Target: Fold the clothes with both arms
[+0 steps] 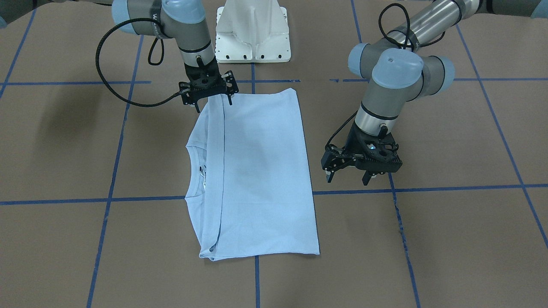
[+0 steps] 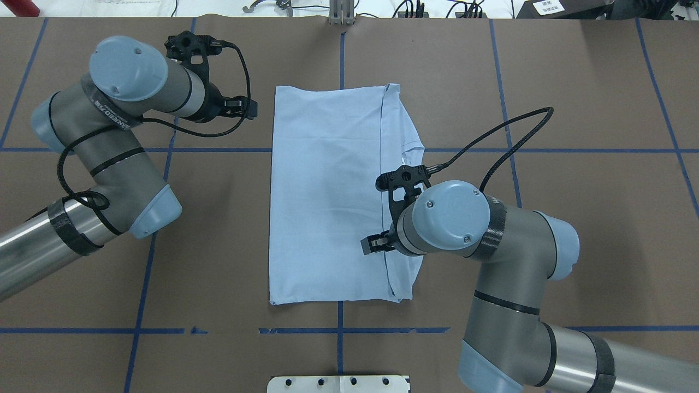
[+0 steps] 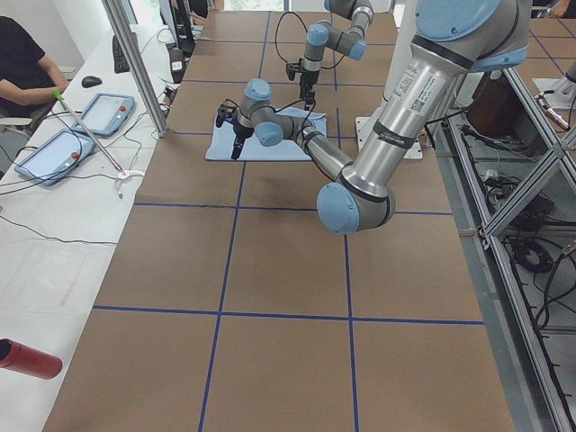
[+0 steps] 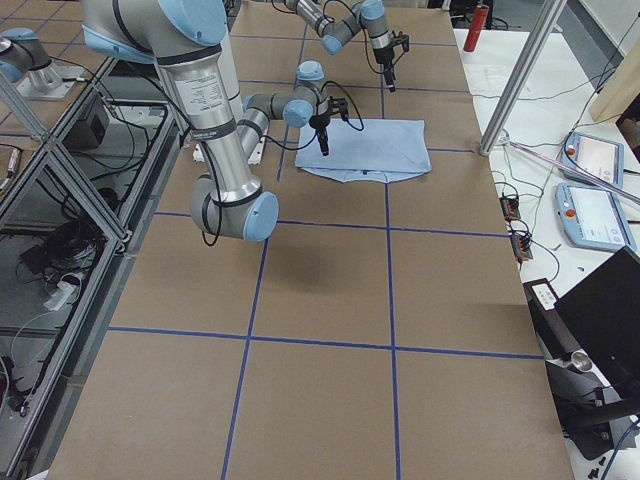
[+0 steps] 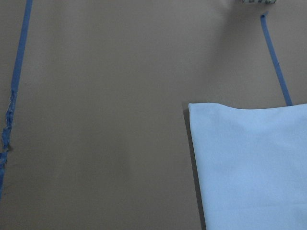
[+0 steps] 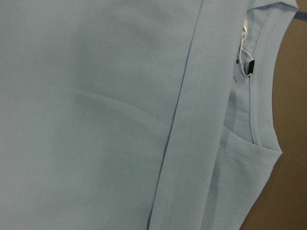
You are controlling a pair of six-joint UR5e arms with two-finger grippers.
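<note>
The light blue T-shirt point(image 1: 261, 171) lies flat on the brown table, folded into a rectangle. Its bottom part is folded over toward the neckline point(image 1: 192, 171), and it also shows in the overhead view point(image 2: 327, 191). The white neck tag point(image 6: 243, 36) shows in the right wrist view; the chest print is almost hidden. My right gripper point(image 1: 214, 104) is open and stands over the shirt's corner nearest the robot base, at the hem edge. My left gripper point(image 1: 348, 176) is open and empty. It hovers beside the shirt's folded edge, off the cloth. The left wrist view shows a shirt corner point(image 5: 249, 163).
The white pedestal base point(image 1: 252, 34) stands just beyond the shirt's far end. Blue tape lines point(image 1: 145, 198) cross the table. A red bottle point(image 3: 27, 358) lies at one table end. An operators' bench with tablets point(image 3: 54, 153) and a seated person point(image 3: 18, 63) runs along the side opposite the base.
</note>
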